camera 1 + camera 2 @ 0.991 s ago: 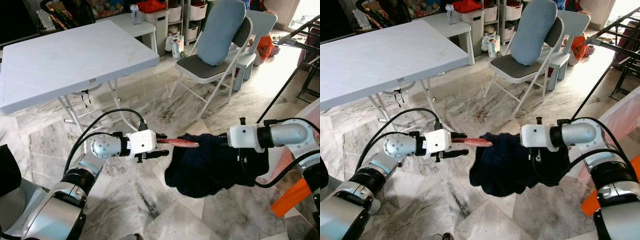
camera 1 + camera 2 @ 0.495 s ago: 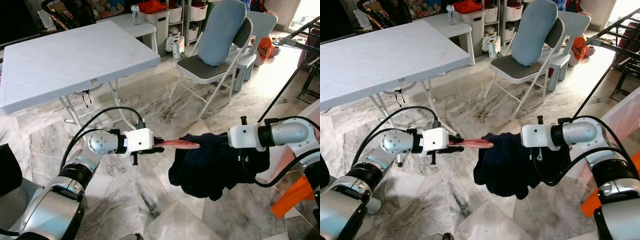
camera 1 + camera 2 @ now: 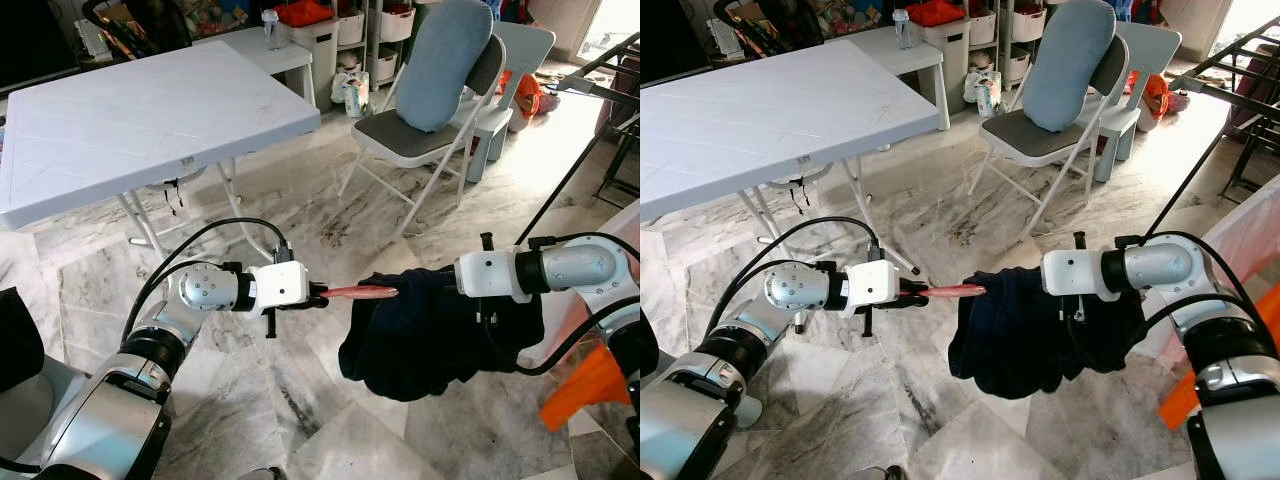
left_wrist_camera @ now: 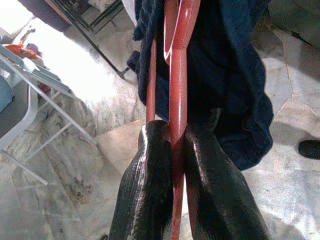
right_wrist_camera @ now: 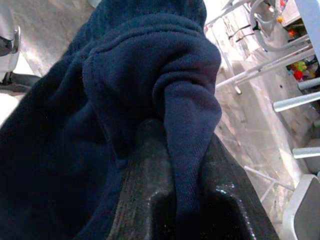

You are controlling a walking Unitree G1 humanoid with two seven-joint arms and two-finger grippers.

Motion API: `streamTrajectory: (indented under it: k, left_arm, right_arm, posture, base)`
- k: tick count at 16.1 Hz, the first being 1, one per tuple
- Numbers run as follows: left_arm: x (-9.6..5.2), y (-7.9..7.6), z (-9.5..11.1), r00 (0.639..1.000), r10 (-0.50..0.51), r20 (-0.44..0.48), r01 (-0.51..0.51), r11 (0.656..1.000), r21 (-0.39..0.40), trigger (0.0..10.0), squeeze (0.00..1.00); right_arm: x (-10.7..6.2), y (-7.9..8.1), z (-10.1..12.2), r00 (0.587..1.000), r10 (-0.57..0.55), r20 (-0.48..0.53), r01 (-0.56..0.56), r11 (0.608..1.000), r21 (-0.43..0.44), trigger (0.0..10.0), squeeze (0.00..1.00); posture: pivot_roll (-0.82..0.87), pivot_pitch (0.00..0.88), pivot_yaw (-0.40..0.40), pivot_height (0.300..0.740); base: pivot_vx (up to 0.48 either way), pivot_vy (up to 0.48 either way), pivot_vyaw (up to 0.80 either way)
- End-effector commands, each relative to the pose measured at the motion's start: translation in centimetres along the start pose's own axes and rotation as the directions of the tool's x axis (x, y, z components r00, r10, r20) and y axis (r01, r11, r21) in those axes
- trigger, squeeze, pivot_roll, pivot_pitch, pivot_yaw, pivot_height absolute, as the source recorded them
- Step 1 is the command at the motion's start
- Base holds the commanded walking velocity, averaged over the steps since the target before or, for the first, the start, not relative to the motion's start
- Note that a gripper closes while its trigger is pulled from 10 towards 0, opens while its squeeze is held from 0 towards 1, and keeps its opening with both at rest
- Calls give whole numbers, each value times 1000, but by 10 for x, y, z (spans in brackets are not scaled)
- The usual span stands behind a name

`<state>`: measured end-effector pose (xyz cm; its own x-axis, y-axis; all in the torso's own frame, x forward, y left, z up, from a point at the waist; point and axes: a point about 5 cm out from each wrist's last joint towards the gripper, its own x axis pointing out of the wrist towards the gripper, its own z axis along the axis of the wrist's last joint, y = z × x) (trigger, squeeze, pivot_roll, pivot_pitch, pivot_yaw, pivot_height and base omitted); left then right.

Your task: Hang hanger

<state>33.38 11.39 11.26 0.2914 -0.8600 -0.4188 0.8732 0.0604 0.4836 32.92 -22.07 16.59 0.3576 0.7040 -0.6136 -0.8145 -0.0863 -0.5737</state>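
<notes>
1. We see the left tool (image 3: pixel 318 295) reaching out over the marble floor (image 3: pixel 300 420), its two black fingers (image 4: pixel 150 190) pinched tight on the red hanger (image 3: pixel 358 291).
2. In the left wrist view the hanger (image 4: pixel 177 95) runs straight up between those fingers, and its far end runs out of the top of the picture in front of the dark blue garment (image 4: pixel 235 75).
3. In the head views the hanger lies nearly level between the two arms, held up in the air, one end in the left tool and the other in front of the garment (image 3: pixel 440 335).
4. The right tool (image 5: pixel 175 200) is closed on a thick fold of the garment (image 5: pixel 125 100); the cloth is squeezed between its two fingers (image 5: pixel 145 190) and spills over them.
5. The garment hangs in a loose bunch below the right wrist, clear of the floor.
6. Behind the arms, to our left, stands a white folding counter (image 3: pixel 140 110), well apart from both tools.
7. To our right of it is a folding chair (image 3: pixel 430 120) with a grey seat and a light blue cushion (image 3: pixel 448 60) leaning against its back.
8. At the far right we see the dark bars of a drying rack (image 3: pixel 600 100), and something orange (image 3: pixel 580 390) pokes in at the lower right edge; we cannot tell what it is.
</notes>
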Motion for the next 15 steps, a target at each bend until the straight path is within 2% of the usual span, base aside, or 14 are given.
streamTrajectory:
  k: [1,4,8,12,15]
  left_arm:
    - [-1,1,-2,1000,-9,-20,9,1000,-7,0,0]
    - [0,4,1,1000,20,11,-20,999,-27,0,0]
    - [4,-5,0,996,-34,87,49,983,-176,0,0]
    - [5,-23,-9,985,-150,81,165,960,-226,0,0]
    - [7,-25,-7,981,-169,99,189,952,-242,0,0]
  right_arm:
    - [-5,-13,8,999,-42,27,42,999,-32,10000,0]
    - [-4,-11,6,999,-19,30,19,1000,-4,10000,0]
    - [-5,8,-2,989,133,69,-141,980,139,10000,0]
    - [-4,10,-3,988,133,75,-144,977,155,10000,0]
    - [-3,10,0,986,136,93,-150,975,165,10000,0]
  posture:
    - [-183,0,55,740]
    - [-183,0,54,740]
    - [-182,0,52,740]
    - [-181,0,56,740]
    - [-183,0,58,740]
  base:
    - [0,0,0]
    - [0,0,0]
    - [0,0,0]
    - [0,0,0]
    - [0,0,0]
